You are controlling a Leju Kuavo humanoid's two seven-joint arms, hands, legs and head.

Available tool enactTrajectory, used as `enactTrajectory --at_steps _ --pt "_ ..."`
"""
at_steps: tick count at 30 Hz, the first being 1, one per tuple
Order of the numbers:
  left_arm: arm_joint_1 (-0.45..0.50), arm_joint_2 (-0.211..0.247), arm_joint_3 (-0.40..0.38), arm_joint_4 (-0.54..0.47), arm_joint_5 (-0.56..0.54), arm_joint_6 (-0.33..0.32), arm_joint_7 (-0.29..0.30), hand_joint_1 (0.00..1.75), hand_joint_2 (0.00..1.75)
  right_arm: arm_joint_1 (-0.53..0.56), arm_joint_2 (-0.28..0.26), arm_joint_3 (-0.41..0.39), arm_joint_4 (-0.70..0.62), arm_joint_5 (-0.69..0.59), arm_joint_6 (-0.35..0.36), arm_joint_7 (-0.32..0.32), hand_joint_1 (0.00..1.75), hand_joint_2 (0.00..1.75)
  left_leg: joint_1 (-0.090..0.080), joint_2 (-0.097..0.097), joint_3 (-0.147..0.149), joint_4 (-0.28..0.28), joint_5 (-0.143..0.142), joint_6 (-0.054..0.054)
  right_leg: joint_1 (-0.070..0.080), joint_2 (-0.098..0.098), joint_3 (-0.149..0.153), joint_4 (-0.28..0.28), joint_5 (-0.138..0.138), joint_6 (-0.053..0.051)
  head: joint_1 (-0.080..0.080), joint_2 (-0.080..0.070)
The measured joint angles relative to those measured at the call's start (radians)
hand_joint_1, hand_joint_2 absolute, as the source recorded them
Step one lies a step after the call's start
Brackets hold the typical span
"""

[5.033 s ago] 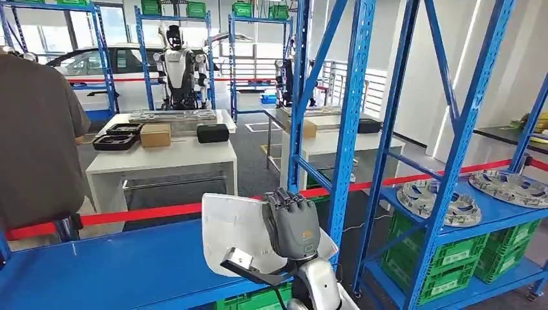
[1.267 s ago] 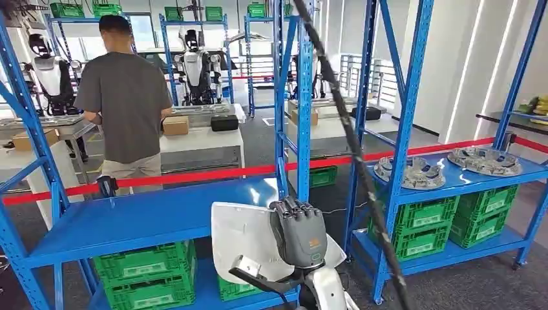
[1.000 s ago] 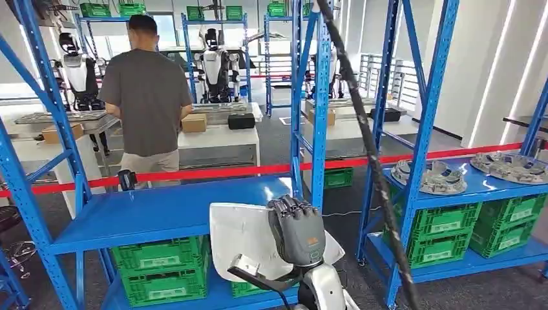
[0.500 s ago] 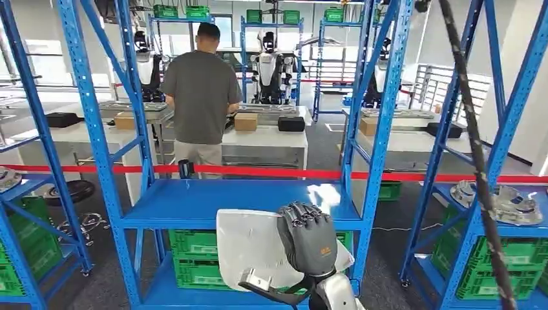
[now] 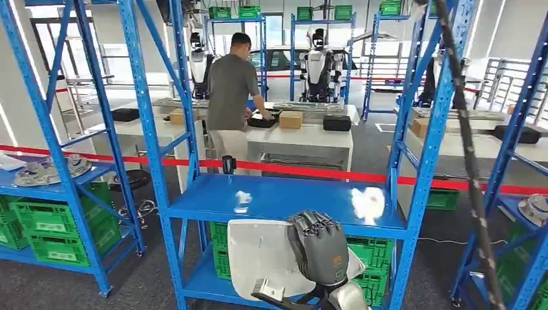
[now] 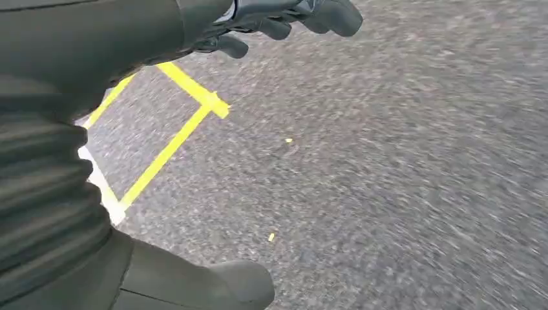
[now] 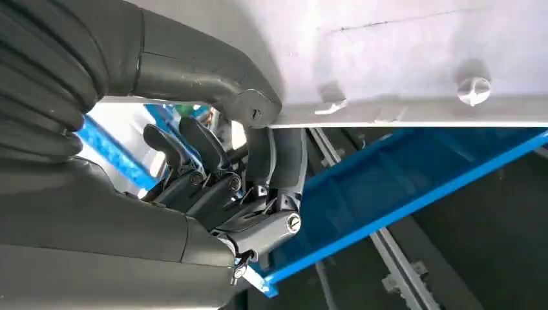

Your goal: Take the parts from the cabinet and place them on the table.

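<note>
Gripping the white panel at three o'clock, our right hand is clamping it, while our left hand is hanging, seemingly spread.

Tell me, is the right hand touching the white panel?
Touching. In the right wrist view the right hand presses its thumb on the white panel.

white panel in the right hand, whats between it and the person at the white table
In the head view, the blue metal shelf and the red barrier tape lie between the flat white panel that the right hand holds and the person.
</note>
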Motion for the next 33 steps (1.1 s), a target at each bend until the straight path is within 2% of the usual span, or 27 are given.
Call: enactTrajectory --at_steps 1,2,3,6,7,8,9,10,11,12,13,15,16,17,19,21,22,23,24,26,27,28,29,30,31,32,33 --pt "0.000 0.000 -0.001 0.000 -0.002 -0.001 0.006 0.00 1.75 0.006 -0.005 0.000 -0.015 0.003 -0.005 0.020 1.57 1.75 -0.001 0.042 0.040 -0.080 0.009 0.000 0.000 -0.011 0.001 0.006 -0.005 0.007 0.000 0.000" --pt "-0.001 0.000 -0.001 0.000 -0.001 -0.004 0.007 0.00 1.75 0.018 -0.015 0.000 -0.034 0.004 -0.006 0.034 1.57 1.75 -0.008 0.046 0.045 -0.083 0.005 0.012 0.011 -0.021 -0.001 0.010 -0.010 0.015 -0.003 0.000" --pt "0.001 0.000 -0.001 0.000 0.002 -0.005 0.006 0.00 1.75 0.031 -0.023 0.000 -0.053 0.007 -0.006 0.042 1.57 1.75 -0.008 0.030 0.042 -0.080 0.007 0.024 0.011 -0.029 0.001 0.008 -0.010 0.019 0.004 0.000" --pt "0.017 0.001 -0.001 0.002 0.005 -0.010 0.014 0.00 1.75 0.062 -0.037 0.000 -0.112 0.012 0.001 0.059 1.57 1.75 -0.009 -0.002 0.035 -0.081 0.011 0.041 0.006 -0.052 0.008 0.005 -0.013 0.035 0.004 0.000" --pt "0.022 -0.002 -0.001 0.002 0.005 -0.010 0.017 0.00 1.75 0.064 -0.045 0.000 -0.132 0.015 0.012 0.056 1.57 1.75 -0.005 -0.011 0.036 -0.084 0.015 0.048 0.001 -0.004 0.006 0.020 -0.028 0.045 0.006 0.000" --pt "0.022 -0.002 -0.001 0.002 0.009 -0.009 0.016 0.00 1.75 0.066 -0.054 0.000 -0.147 0.018 0.017 0.053 1.57 1.75 -0.005 -0.018 0.034 -0.084 0.017 0.055 -0.003 0.047 -0.017 0.067 -0.065 0.044 0.006 0.000" --pt "0.021 -0.002 -0.001 0.002 0.012 -0.008 0.016 0.00 1.75 0.067 -0.063 0.000 -0.154 0.016 0.024 0.053 1.57 1.75 -0.005 -0.028 0.032 -0.084 0.018 0.059 0.000 0.070 -0.052 0.145 -0.107 0.044 0.009 0.000" --pt "0.021 -0.002 -0.001 0.002 0.013 -0.008 0.014 0.00 1.75 0.068 -0.069 0.000 -0.158 0.016 0.031 0.053 1.57 1.75 -0.007 -0.038 0.030 -0.084 0.019 0.060 0.002 0.079 -0.093 0.233 -0.147 0.044 0.009 0.000" --pt "0.021 -0.002 -0.001 0.002 0.013 -0.007 0.015 0.00 1.75 0.072 -0.071 0.000 -0.159 0.016 0.032 0.051 1.57 1.75 -0.008 -0.051 0.028 -0.084 0.020 0.062 0.003 0.081 -0.132 0.310 -0.172 0.042 0.010 0.000" --pt "0.022 -0.002 -0.001 0.002 0.014 -0.007 0.014 0.00 1.75 0.078 -0.073 0.001 -0.163 0.016 0.033 0.051 1.57 1.75 -0.010 -0.066 0.027 -0.083 0.021 0.063 0.003 0.081 -0.149 0.342 -0.170 0.039 0.010 0.000" --pt "0.022 -0.002 -0.001 0.002 0.016 -0.007 0.013 0.00 1.75 0.080 -0.075 0.001 -0.167 0.016 0.036 0.051 1.57 1.75 -0.011 -0.080 0.026 -0.081 0.022 0.063 0.003 0.082 -0.138 0.317 -0.145 0.034 0.010 0.000" --pt "0.021 -0.004 -0.001 0.002 0.019 -0.011 0.003 0.00 1.75 0.074 -0.075 0.003 -0.167 0.027 0.039 0.052 1.57 1.75 -0.011 -0.110 0.027 -0.077 0.023 0.060 0.004 0.098 -0.056 0.153 -0.056 0.024 0.010 0.000" --pt "0.020 -0.007 -0.001 0.002 0.019 -0.012 0.002 0.00 1.75 0.068 -0.075 0.005 -0.169 0.039 0.038 0.056 1.57 1.75 -0.010 -0.123 0.027 -0.076 0.025 0.058 0.004 0.132 -0.009 0.061 -0.018 0.017 0.010 0.000" --pt "0.017 -0.011 -0.001 0.002 0.018 -0.012 0.002 0.00 1.75 0.063 -0.075 0.008 -0.172 0.052 0.037 0.059 1.57 1.75 -0.013 -0.134 0.023 -0.075 0.027 0.051 0.004 0.169 0.008 0.022 -0.032 0.016 0.008 0.000" --pt "0.014 -0.011 0.000 0.002 0.020 -0.011 0.002 0.00 1.75 0.049 -0.072 0.013 -0.179 0.077 0.040 0.063 1.57 1.75 -0.009 -0.156 0.014 -0.078 0.034 0.037 0.009 0.142 0.006 0.018 -0.024 0.019 0.008 0.000" --pt "0.016 -0.012 0.000 0.003 0.024 -0.010 0.002 0.00 1.75 0.027 -0.059 0.029 -0.185 0.123 0.042 0.082 1.57 1.75 -0.008 -0.179 0.008 -0.088 0.043 0.020 0.010 0.121 0.007 0.011 -0.016 0.008 0.009 0.000" --pt "0.016 -0.012 0.000 0.003 0.025 -0.010 0.001 0.00 1.75 0.018 -0.051 0.036 -0.190 0.141 0.042 0.088 1.57 1.75 -0.008 -0.142 0.003 -0.077 0.039 0.020 0.002 0.103 0.012 0.001 -0.008 0.000 0.007 0.000" --pt "0.014 -0.012 0.000 0.003 0.026 -0.010 0.001 0.00 1.75 0.014 -0.046 0.042 -0.196 0.156 0.041 0.093 1.57 1.75 -0.015 -0.078 -0.011 -0.045 0.013 0.017 0.005 0.094 0.013 -0.003 -0.008 -0.009 0.002 0.000" --pt "0.009 -0.012 0.000 0.003 0.026 -0.010 0.003 0.00 1.75 0.012 -0.043 0.048 -0.205 0.167 0.040 0.100 1.57 1.75 -0.014 -0.047 -0.042 0.022 -0.029 0.013 0.007 0.079 0.013 -0.003 -0.008 -0.011 0.002 0.000" --pt "0.005 -0.012 0.000 0.003 0.025 -0.010 0.008 0.00 1.75 0.014 -0.040 0.058 -0.216 0.188 0.045 0.109 1.57 1.75 -0.012 -0.031 -0.115 0.182 -0.101 0.006 0.009 0.049 0.012 -0.002 -0.009 -0.014 0.001 0.000" --pt "0.007 -0.013 0.000 0.004 0.024 -0.010 0.014 0.00 1.75 0.015 -0.038 0.064 -0.224 0.198 0.048 0.112 1.57 1.75 -0.010 -0.030 -0.135 0.227 -0.110 0.003 0.009 0.034 0.012 -0.002 -0.010 -0.014 0.000 0.000" --pt "0.009 -0.013 0.000 0.005 0.024 -0.010 0.017 0.00 1.75 0.016 -0.035 0.069 -0.232 0.202 0.049 0.113 1.57 1.75 -0.009 -0.028 -0.128 0.218 -0.096 0.001 0.009 0.022 0.012 -0.002 -0.010 -0.014 0.000 0.000" --pt "0.010 -0.013 0.000 0.005 0.024 -0.010 0.018 0.00 1.75 0.015 -0.034 0.075 -0.242 0.207 0.051 0.112 1.57 1.75 -0.007 -0.023 -0.093 0.157 -0.061 0.000 0.009 0.008 0.013 -0.001 -0.011 -0.012 0.000 0.000" --pt "0.009 -0.013 0.000 0.005 0.026 -0.010 0.019 0.00 1.75 0.014 -0.033 0.078 -0.251 0.210 0.055 0.111 1.57 1.75 -0.007 -0.012 -0.044 0.069 -0.021 0.000 0.009 -0.005 0.014 0.000 -0.013 -0.009 0.000 0.000" --pt "0.009 -0.013 0.001 0.004 0.030 -0.010 0.021 0.00 1.75 0.011 -0.032 0.079 -0.261 0.211 0.059 0.110 1.57 1.75 -0.008 0.018 0.014 -0.032 0.015 0.002 0.008 -0.018 0.017 0.003 -0.017 -0.004 0.000 0.000" --pt "0.008 -0.015 0.001 0.005 0.031 -0.010 0.021 0.00 1.75 0.008 -0.031 0.080 -0.268 0.212 0.062 0.110 1.57 1.75 -0.015 0.070 0.035 -0.082 0.002 0.010 0.015 -0.027 0.018 0.006 -0.021 0.002 -0.002 0.000" --pt "0.008 -0.016 0.002 0.005 0.031 -0.010 0.021 0.00 1.75 0.003 -0.032 0.081 -0.274 0.212 0.063 0.109 1.57 1.75 -0.013 0.063 0.042 -0.085 0.013 0.023 0.019 -0.034 0.018 0.009 -0.025 0.008 0.001 0.000"
